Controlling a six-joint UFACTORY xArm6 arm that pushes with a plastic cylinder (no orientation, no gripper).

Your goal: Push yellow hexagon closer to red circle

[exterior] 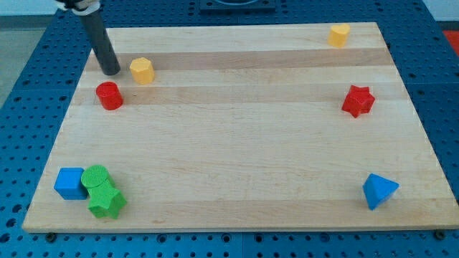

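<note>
The yellow hexagon [142, 70] sits near the view's top left on the wooden board [237, 129]. The red circle [110, 95] lies just below and left of it, a small gap apart. My tip [111, 72] rests on the board just left of the yellow hexagon and directly above the red circle, close to both but touching neither as far as I can see.
A second yellow block [339, 34] is at the top right. A red star [358, 101] is at the right. A blue triangle [378, 190] is at the bottom right. A blue cube [70, 183], a green circle [95, 176] and a green star [107, 202] cluster at the bottom left.
</note>
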